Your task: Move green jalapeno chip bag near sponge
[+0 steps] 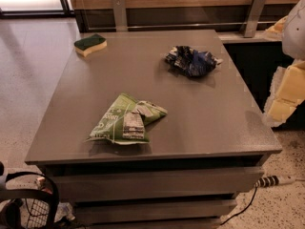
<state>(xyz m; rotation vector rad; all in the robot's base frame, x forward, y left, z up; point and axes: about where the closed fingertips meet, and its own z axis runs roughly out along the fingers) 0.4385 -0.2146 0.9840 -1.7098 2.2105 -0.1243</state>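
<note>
The green jalapeno chip bag (126, 119) lies crumpled on the grey table (200, 123), near its front edge and left of centre, with its white label panel facing up. The sponge (90, 44), dark green on top and pale yellow below, sits at the table's far left corner, well apart from the bag. My gripper (283, 99) shows as white and pale yellow parts at the right edge of the view, beyond the table's right side and away from both objects. It holds nothing that I can see.
A dark blue and white snack bag (192, 61) lies crumpled at the table's back right. A wooden wall with metal brackets (119, 12) runs behind the table. A power strip (276, 180) and cable lie on the floor at the lower right. Black gear (26, 202) sits at the lower left.
</note>
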